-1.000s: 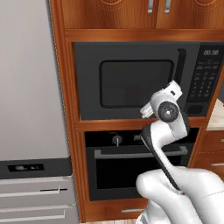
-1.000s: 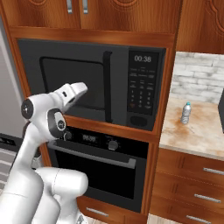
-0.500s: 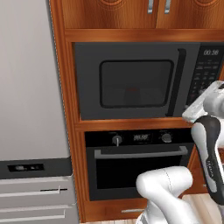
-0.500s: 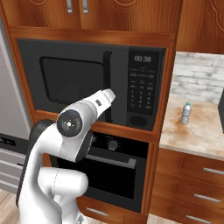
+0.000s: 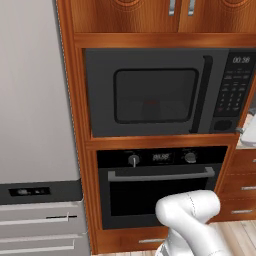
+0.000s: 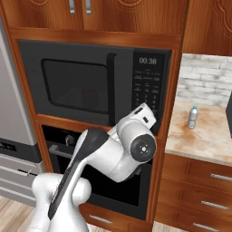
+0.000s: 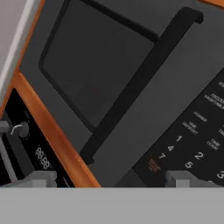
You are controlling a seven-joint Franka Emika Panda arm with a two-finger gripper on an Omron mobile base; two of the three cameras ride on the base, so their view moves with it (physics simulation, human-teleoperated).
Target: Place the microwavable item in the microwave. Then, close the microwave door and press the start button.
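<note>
The microwave (image 5: 160,92) is built into the wooden cabinet, and its door (image 6: 68,84) is shut. A faint reddish-brown shape, which may be the mug, shows through the dark window (image 5: 154,95). The vertical black handle (image 6: 110,88) stands beside the keypad (image 6: 148,86). In the right base view my hand (image 6: 144,114) hovers right in front of the keypad's lower end. My gripper (image 7: 111,179) is open with nothing between its fingers, facing the handle (image 7: 140,83) and the keypad (image 7: 192,144).
A black oven (image 5: 160,190) with knobs and a horizontal handle sits directly below the microwave. A grey fridge (image 5: 35,125) stands to the left. To the right, a stone counter (image 6: 204,140) carries a small clear water bottle (image 6: 193,117).
My arm has swung to the right across the microwave front, from before the door window to the lower keypad. The door stays shut.
</note>
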